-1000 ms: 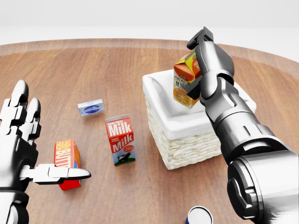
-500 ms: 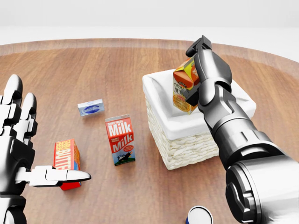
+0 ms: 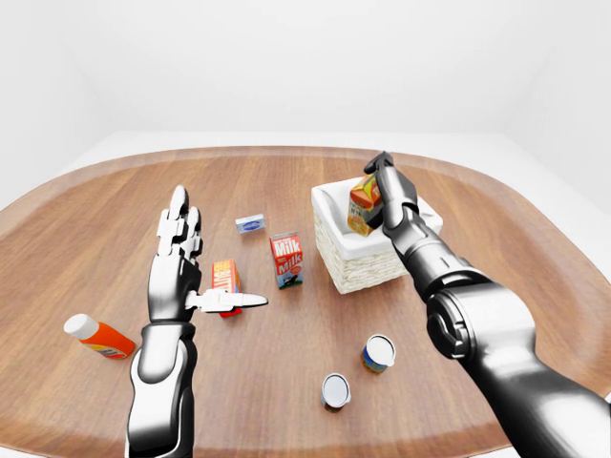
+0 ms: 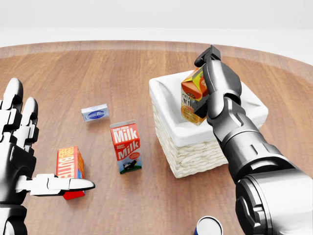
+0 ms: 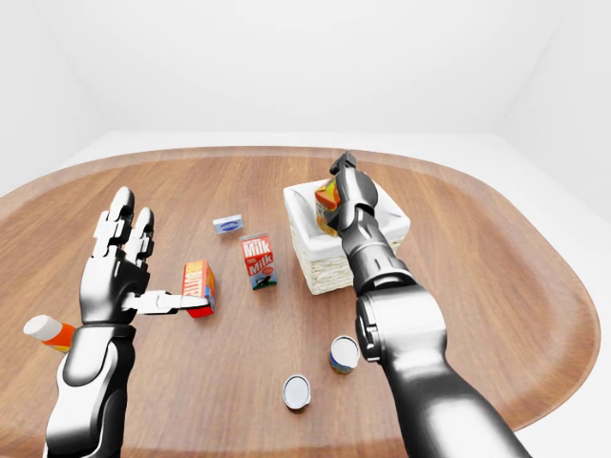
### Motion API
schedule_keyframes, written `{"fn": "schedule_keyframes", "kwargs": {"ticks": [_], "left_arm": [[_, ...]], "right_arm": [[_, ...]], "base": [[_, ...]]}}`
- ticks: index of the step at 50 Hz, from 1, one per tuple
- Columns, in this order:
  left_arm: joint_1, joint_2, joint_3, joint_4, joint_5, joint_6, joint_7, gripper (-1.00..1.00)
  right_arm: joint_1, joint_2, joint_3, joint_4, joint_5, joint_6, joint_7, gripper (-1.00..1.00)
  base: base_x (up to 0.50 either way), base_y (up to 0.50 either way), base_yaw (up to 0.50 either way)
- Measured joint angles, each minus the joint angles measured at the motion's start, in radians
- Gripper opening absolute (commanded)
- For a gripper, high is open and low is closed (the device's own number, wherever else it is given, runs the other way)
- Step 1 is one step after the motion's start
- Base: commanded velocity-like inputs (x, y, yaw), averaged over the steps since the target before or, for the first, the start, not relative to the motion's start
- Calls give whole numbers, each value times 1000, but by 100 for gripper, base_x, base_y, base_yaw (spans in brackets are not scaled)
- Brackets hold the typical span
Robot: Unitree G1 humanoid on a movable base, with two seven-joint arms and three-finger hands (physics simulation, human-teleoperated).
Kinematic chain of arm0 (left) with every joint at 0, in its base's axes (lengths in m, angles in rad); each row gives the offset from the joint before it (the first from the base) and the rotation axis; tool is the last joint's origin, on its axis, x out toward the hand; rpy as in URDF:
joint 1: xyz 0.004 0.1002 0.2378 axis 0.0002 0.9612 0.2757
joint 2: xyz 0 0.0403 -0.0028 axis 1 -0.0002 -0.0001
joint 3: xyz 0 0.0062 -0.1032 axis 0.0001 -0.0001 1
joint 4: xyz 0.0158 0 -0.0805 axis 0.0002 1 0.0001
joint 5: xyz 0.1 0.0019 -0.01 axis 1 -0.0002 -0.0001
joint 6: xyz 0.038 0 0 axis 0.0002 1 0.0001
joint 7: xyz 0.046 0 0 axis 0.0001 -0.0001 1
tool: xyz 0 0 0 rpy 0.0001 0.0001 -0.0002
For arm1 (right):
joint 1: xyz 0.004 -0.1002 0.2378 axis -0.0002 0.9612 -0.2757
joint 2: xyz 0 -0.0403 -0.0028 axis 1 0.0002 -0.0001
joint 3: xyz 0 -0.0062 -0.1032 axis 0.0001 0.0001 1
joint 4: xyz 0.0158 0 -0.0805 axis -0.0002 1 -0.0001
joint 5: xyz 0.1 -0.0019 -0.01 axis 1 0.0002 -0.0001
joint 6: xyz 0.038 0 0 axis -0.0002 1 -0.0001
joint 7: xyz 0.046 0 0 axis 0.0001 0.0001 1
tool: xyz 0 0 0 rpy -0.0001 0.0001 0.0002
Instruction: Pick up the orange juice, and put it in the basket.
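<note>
Two hands show. The right hand (image 4: 208, 81) is clamped on the juice (image 4: 193, 95), a small orange carton, and holds it tilted above the open top of the basket (image 4: 183, 142), its lower corner near the white liner (image 4: 166, 98). Whether that corner touches the liner I cannot tell. The left hand (image 4: 19, 147) hangs spread and empty at the head view's left edge, fingers up and thumb out level, just beside the butter (image 4: 70, 164) but not gripping it.

As a judgement, the juice is a light, stiff box with smooth printed faces. It can slip or twist if pinched at one edge, and too hard a squeeze may dent the walls. The safest hold is across two opposite flat sides, about mid-height, below the folded gable top. The present grip appears to sit on its right side and top, so the carton leans; lowering it into the basket before letting go would keep it from toppling over the rim.

On the bench (image 3: 477, 219) also stand the milk (image 4: 126, 146) and a small blue-and-white box (image 4: 95, 112). Two cans (image 3: 379, 351) and a lying bottle (image 3: 95, 336) rest nearer the robot.
</note>
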Motion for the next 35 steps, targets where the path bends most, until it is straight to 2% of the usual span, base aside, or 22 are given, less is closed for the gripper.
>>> {"fn": "schedule_keyframes", "kwargs": {"ticks": [16, 17, 19, 20, 21, 22, 25, 26, 28, 35], "left_arm": [[0, 0, 0, 0, 0, 0, 0, 100], [0, 0, 0, 0, 0, 0, 0, 100], [0, 0, 0, 0, 0, 0, 0, 100], [0, 0, 0, 0, 0, 0, 0, 100], [0, 0, 0, 0, 0, 0, 0, 100], [0, 0, 0, 0, 0, 0, 0, 100], [0, 0, 0, 0, 0, 0, 0, 100], [0, 0, 0, 0, 0, 0, 0, 100], [0, 0, 0, 0, 0, 0, 0, 100], [-2, 0, 2, 5, -1, 0, -1, 100]], "right_arm": [[16, 2, -3, 1, -7, -10, -9, -100], [17, 2, -3, 1, -7, -11, -10, -94], [17, 3, -3, 1, -9, -14, -16, -13], [17, 3, -3, 1, -13, -14, -18, 10], [18, 3, -3, 1, -16, -15, -21, 72], [18, 4, -2, 2, -20, -16, -23, 86], [16, 4, -3, -2, -29, -17, -33, 71], [16, 4, -3, -3, -32, -17, -35, 93], [15, 4, -4, -5, -36, -18, -39, 100], [12, 4, -6, -9, -46, -20, -49, 100]], "base": [[0, 0, 0], [0, 0, 0], [0, 0, 0], [0, 0, 0], [0, 0, 0], [0, 0, 0], [0, 0, 0], [0, 0, 0], [0, 0, 0], [0, 0, 0]]}}
